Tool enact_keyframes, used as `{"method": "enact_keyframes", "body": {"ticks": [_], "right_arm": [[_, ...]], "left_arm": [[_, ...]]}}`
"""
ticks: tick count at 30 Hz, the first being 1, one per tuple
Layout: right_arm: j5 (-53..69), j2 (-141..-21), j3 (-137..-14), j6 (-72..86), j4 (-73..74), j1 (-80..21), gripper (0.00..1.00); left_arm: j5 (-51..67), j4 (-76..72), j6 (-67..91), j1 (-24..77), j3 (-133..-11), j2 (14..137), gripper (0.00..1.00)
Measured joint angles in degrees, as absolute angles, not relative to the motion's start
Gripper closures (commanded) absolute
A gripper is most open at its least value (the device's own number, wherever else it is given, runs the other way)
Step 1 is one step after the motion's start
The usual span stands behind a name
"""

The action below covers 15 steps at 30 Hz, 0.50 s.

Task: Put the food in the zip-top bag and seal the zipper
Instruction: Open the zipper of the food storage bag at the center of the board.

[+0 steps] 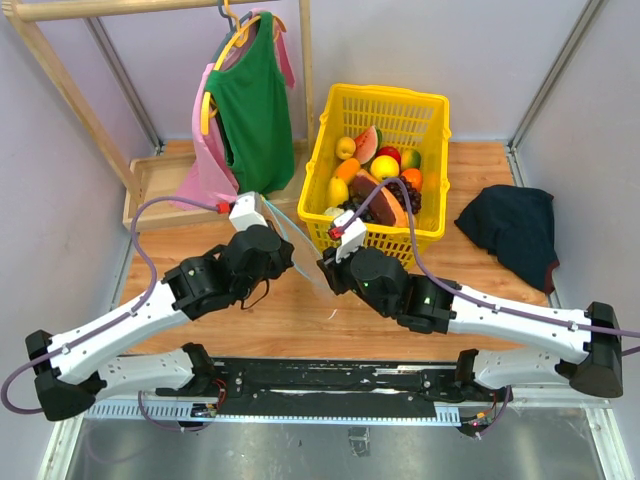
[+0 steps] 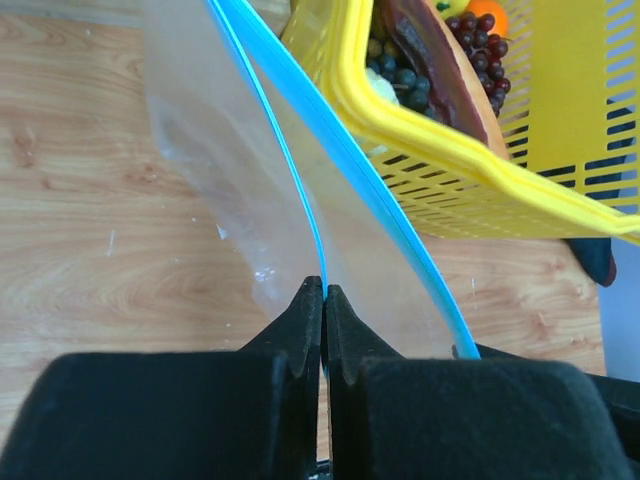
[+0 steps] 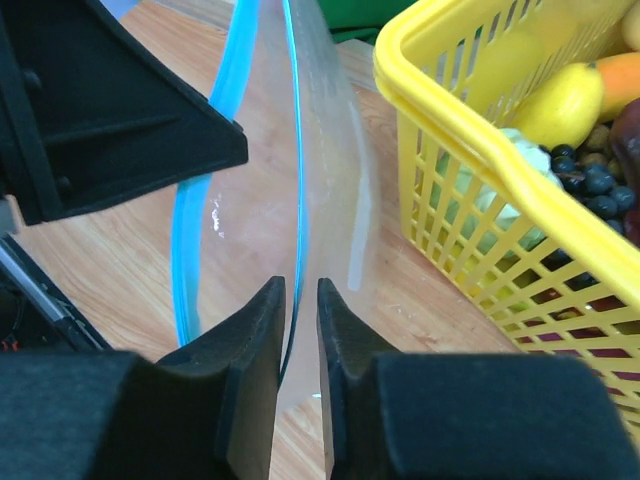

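The clear zip-top bag [image 1: 288, 232] hangs upright between my two grippers, just left of the yellow basket [image 1: 436, 102]. Its mouth is parted into two light-blue zipper lips. My left gripper [image 2: 324, 290] is shut on one zipper lip [image 2: 290, 170], while the other lip [image 2: 380, 200] curves off to the right. My right gripper [image 3: 301, 285] has its jaws a little apart, with the bag's blue edge [image 3: 297, 150] running between them against the left finger. The food [image 1: 375, 170] lies piled in the basket: grapes [image 2: 485, 40], a yellow fruit [image 3: 565, 100], a reddish-brown wedge [image 2: 430, 60].
A wooden rack holds a green top [image 1: 250, 100] and a pink garment on hangers at the back left, over a wooden tray [image 1: 160, 185]. A dark cloth [image 1: 510, 225] lies at the right. The basket wall [image 3: 450, 140] stands close to the bag's right side.
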<state>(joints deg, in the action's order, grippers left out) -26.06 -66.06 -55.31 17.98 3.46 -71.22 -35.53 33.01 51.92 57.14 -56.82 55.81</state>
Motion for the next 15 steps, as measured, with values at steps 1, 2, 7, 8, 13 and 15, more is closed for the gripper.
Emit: {"method": "enact_keyframes", "body": {"ticks": [1, 2, 7, 8, 13, 15], "right_arm": [[-26.5, -66.1, -55.5, 17.2, 3.4, -71.2, 0.75], [-26.8, -66.2, -55.9, 16.6, 3.4, -71.2, 0.73], [-27.5, -69.0, -62.6, 13.5, 4.6, -70.6, 0.64], [-27.4, -69.9, -64.3, 13.0, 4.6, -70.2, 0.63], [-26.8, -74.4, -70.8, 11.8, 5.1, -68.4, 0.60], [-26.5, -76.2, -72.3, 11.7, 5.5, -67.5, 0.63]], "left_arm": [[-35.7, 34.3, 51.0, 57.1, -58.3, 56.3, 0.99], [-35.8, 35.2, 50.1, 57.1, -59.8, 56.8, 1.00], [-35.8, 40.5, 44.2, 57.1, -69.6, 59.8, 1.00], [-35.6, 41.3, 43.0, 57.1, -70.8, 60.2, 1.00], [-32.6, 45.5, 37.6, 57.1, -75.7, 61.7, 0.99], [-31.3, 47.3, 36.1, 57.1, -76.9, 62.5, 0.99]]}}
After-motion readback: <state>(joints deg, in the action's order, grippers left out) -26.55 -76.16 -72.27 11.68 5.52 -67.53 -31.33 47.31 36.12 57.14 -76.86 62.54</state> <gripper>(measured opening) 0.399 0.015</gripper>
